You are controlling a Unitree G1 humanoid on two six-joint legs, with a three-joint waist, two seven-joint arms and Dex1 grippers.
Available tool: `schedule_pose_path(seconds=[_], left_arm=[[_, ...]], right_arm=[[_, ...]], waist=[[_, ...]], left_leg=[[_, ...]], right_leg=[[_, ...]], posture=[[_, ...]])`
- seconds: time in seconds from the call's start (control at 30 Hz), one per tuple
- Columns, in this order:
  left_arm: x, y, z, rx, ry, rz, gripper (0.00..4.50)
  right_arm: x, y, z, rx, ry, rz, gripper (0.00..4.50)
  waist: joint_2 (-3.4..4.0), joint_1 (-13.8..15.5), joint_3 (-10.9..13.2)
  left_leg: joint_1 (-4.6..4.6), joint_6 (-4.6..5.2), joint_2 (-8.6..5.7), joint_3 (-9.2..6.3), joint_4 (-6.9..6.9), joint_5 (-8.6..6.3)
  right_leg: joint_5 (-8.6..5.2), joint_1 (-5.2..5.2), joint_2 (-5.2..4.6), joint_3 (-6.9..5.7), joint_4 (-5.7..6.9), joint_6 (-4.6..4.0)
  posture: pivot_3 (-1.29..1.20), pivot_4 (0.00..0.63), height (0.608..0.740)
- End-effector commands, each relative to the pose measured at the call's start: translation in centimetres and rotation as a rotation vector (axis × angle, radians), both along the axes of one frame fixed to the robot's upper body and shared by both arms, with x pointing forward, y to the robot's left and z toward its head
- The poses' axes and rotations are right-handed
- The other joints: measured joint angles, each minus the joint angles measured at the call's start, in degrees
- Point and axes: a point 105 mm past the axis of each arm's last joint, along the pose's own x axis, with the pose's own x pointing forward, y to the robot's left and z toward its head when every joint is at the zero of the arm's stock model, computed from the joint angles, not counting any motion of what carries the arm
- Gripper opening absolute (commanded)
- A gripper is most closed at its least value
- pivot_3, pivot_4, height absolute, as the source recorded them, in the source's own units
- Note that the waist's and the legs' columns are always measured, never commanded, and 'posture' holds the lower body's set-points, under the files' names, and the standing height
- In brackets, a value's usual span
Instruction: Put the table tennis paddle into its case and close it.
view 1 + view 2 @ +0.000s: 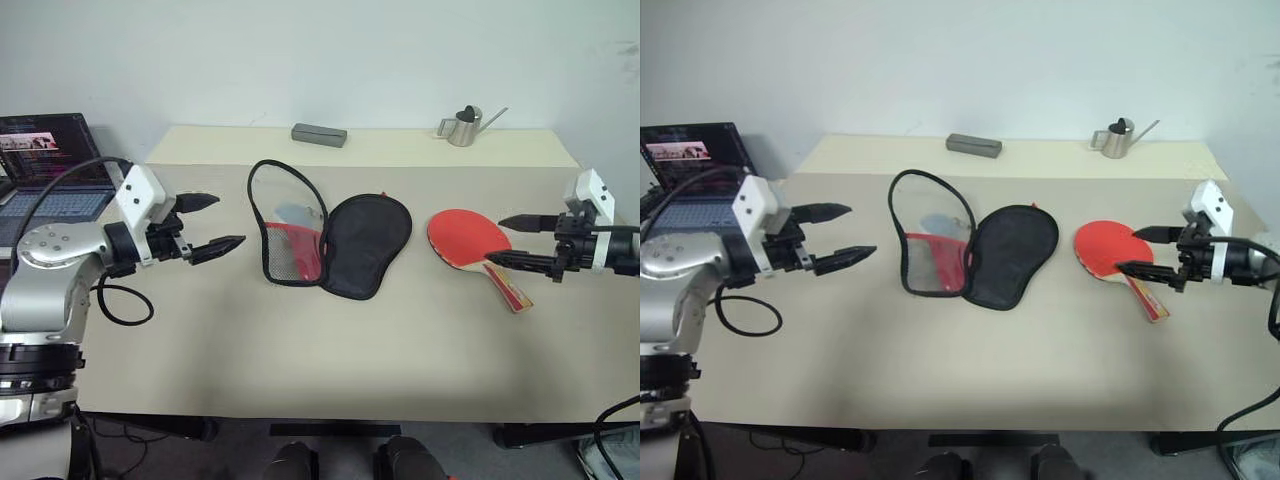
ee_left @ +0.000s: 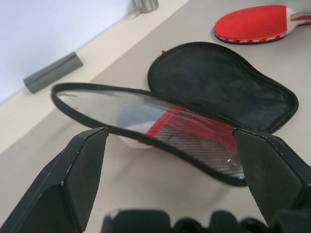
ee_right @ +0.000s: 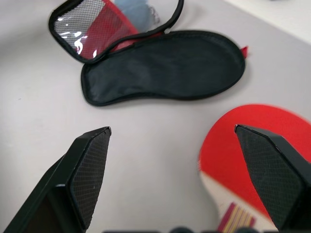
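The table tennis paddle (image 1: 468, 238) lies flat on the beige table (image 1: 330, 350), red face up, its striped handle pointing toward the front right. The case (image 1: 362, 240) lies unzipped at the table's middle: the black half rests flat, and the red mesh-and-clear half (image 1: 290, 225) stands raised to its left. My left gripper (image 1: 212, 222) hovers open to the left of the case, fingers aimed at it. Above the paddle's right edge my right gripper (image 1: 508, 240) is open, with nothing between its fingers. In the right wrist view the paddle (image 3: 243, 150) sits just ahead of the fingers.
A grey bar-shaped object (image 1: 319, 134) and a small metal watering can (image 1: 465, 126) stand along the table's far edge by the wall. An open laptop (image 1: 50, 165) sits off the table to the left.
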Motion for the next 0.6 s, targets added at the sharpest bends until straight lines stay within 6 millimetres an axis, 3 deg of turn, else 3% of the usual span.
schedule_pose_path(seconds=[0.03, 0.2, 0.33, 0.6], left_arm=[[0.4, -0.2, 0.1, 0.017, -0.029, -0.011, 4.50], [1.0, -0.8, -0.3, -0.001, -0.025, -0.030, 4.50], [0.9, -0.1, 0.8, -0.010, -0.059, -0.025, 4.50], [0.4, 1.1, 1.1, -0.027, -0.089, 0.038, 4.50]], right_arm=[[-0.5, 0.0, 1.9, -0.020, -0.054, 0.013, 4.47], [-0.8, 0.8, 2.4, 0.014, -0.040, 0.020, 4.47], [-1.0, 2.1, 2.5, 0.045, -0.035, 0.052, 4.47], [0.3, 3.7, 2.5, 0.086, -0.066, 0.080, 4.47]], waist=[[0.00, 0.00, 0.00], [-0.01, 0.02, 0.00], [-0.02, -0.01, 0.01], [-0.02, -0.08, 0.01]], left_leg=[[0.00, 0.00, 0.00, 0.00, 0.00, 0.00], [-0.01, 0.00, 0.00, -0.01, 0.00, 0.00], [-0.01, 0.00, 0.01, -0.02, 0.00, 0.00], [0.01, 0.00, 0.01, -0.02, -0.01, 0.00]], right_leg=[[0.00, 0.00, 0.00, 0.00, 0.01, 0.00], [0.00, 0.00, 0.00, -0.02, 0.01, 0.00], [0.00, -0.01, 0.00, -0.02, 0.00, 0.00], [0.00, 0.00, 0.00, -0.01, 0.00, 0.00]], posture=[[0.00, 0.150, 0.740], [0.00, 0.150, 0.740], [0.00, 0.150, 0.740], [0.00, 0.150, 0.740]])
